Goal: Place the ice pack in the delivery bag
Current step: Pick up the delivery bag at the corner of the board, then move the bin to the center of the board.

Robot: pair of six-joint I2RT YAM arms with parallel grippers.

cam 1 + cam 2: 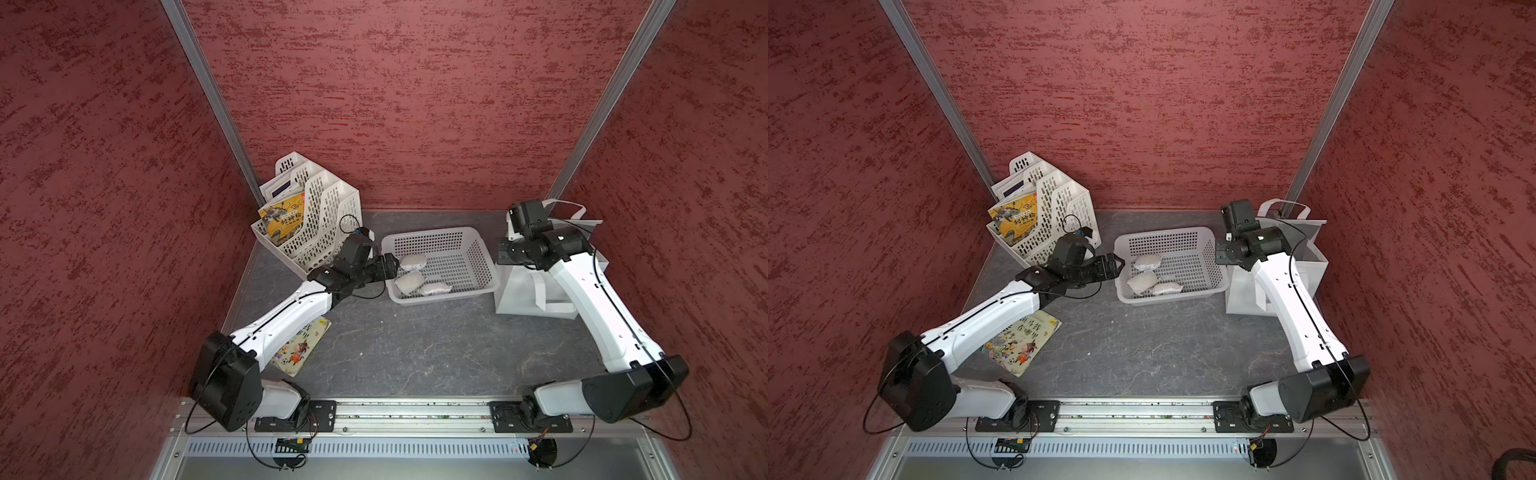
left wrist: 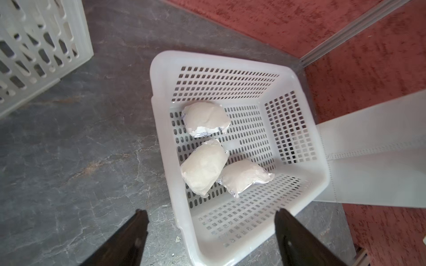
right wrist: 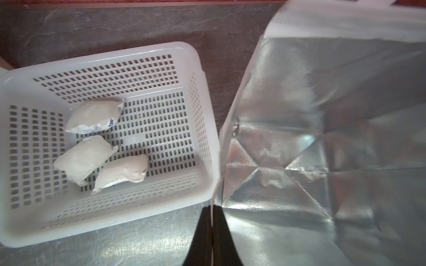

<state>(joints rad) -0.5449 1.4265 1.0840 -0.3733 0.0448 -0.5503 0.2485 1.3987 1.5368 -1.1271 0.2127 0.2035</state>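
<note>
Three white ice packs (image 1: 412, 262) (image 1: 409, 282) (image 1: 434, 289) lie in the left part of the white perforated basket (image 1: 449, 296), also in the left wrist view (image 2: 206, 118) (image 2: 202, 168) (image 2: 245, 176). My left gripper (image 2: 211, 211) hangs open over the basket's left rim (image 2: 161, 147) with nothing between its fingers. The white delivery bag (image 1: 519, 295) stands right of the basket, its foil lining (image 3: 322, 161) showing. My right gripper (image 3: 212, 207) is shut on the bag's rim on the side facing the basket, holding the mouth open.
A white slotted file organiser (image 1: 316, 224) with books stands at the back left, close behind my left wrist. A picture book (image 1: 303, 349) lies flat on the grey table under my left forearm. Red walls enclose three sides.
</note>
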